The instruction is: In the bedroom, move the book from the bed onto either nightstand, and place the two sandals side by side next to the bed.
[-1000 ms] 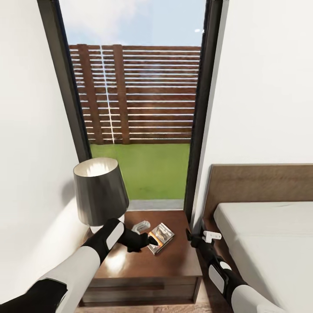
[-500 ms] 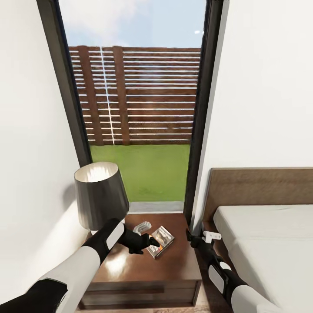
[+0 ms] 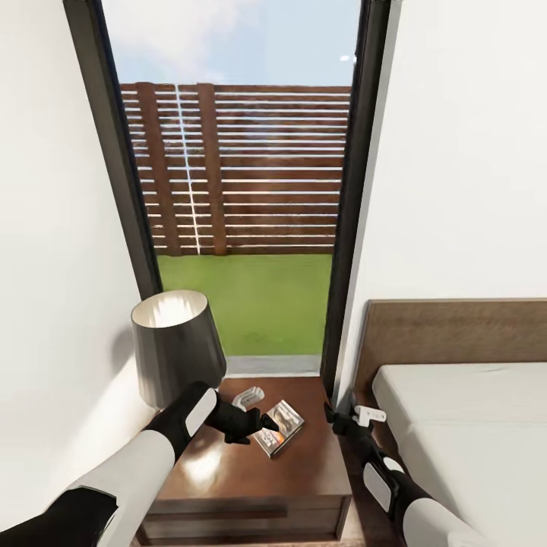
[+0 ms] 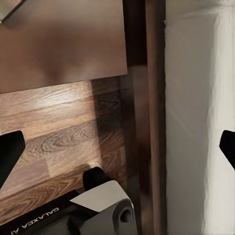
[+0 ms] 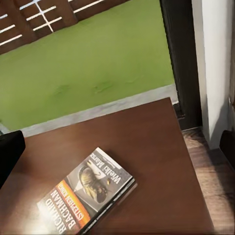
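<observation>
— Everything in the head view has slid a little down the picture since a second ago: window [image 3: 243, 190], lamp [image 3: 176, 346], nightstand counter [image 3: 304, 463] and bed [image 3: 471, 425] together. That reads as the camera shifting, not the furniture.

— And the book [image 3: 279, 428]?

— It moved down the picture with the counter, so it has stayed put on the wood. It lies flat near the counter's middle, cover up, with the orange band and white lettering plain in the right wrist view [image 5: 88, 196]. The small pale thing by the lamp is part of my own wrist.

— Is the right claw [image 3: 262, 420] holding it?

— No. Its tip sits right by the book's near edge, but the right wrist view has the two dark fingertips far apart with nothing held between them, so it is spread wide. It looks a touch farther off the cover than a second ago, though the camera shift makes that hard to say.

— Left claw [image 3: 365, 414]?

— Parted and empty too, hanging in the gap between counter and bed frame, much where it was.

— So what does that mean for the task?

— My judgement: the book half is done, since it rests on a nightstand with nothing gripping it. What's left is pulling the right arm clear without nudging the cover, then the two sandals.
</observation>
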{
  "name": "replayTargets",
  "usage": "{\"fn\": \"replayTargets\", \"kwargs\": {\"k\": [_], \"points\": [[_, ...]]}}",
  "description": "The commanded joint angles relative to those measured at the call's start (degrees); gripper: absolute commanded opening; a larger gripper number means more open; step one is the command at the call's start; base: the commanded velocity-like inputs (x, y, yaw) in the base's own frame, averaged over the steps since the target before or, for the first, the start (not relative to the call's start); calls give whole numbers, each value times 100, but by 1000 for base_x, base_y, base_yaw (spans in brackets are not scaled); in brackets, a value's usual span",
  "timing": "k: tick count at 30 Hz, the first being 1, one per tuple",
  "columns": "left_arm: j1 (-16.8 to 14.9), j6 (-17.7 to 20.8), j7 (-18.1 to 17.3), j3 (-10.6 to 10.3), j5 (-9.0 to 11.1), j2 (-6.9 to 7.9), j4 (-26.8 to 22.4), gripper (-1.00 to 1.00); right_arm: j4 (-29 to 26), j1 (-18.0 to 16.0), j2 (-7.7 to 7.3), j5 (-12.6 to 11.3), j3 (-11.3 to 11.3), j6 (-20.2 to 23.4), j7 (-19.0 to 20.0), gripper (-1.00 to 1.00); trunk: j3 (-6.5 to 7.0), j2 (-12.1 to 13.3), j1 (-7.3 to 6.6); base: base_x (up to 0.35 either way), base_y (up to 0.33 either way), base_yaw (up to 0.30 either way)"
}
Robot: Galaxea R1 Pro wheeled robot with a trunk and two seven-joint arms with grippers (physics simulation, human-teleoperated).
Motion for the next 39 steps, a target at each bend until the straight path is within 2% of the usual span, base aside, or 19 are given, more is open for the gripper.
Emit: {"fn": "replayTargets", "kwargs": {"k": [1,10,19,24,31,35,39], "points": [[-3,4,-60,-13,-62,3,-2,100,3,-6,3,-77,-39,36,61,100,13,39,-23,0,0,0],[-3,4,-60,-21,-65,4,-2,100,-9,-3,-29,-237,-21,222,112,100,174,400,-221,0,0,0],[-3,4,-60,-27,-70,-11,-2,100,-3,-4,-39,-255,-21,317,131,100,336,761,-419,0,0,0],[-3,4,-60,-30,-71,-7,-2,100,-1,-4,-54,-238,-27,638,130,100,425,961,-528,0,0,0],[0,0,-60,-44,-75,-15,3,100,5,-2,-79,-213,-28,824,98,100,551,1242,-682,0,0,0],[3,-10,-60,-143,-73,-18,52,100,15,-2,-118,-208,-31,856,92,100,623,1402,-770,0,0,0],[5,-72,-64,-352,-71,-3,230,100,33,-2,-158,-209,-37,877,91,100,695,1563,-858,0,0,0]]}}
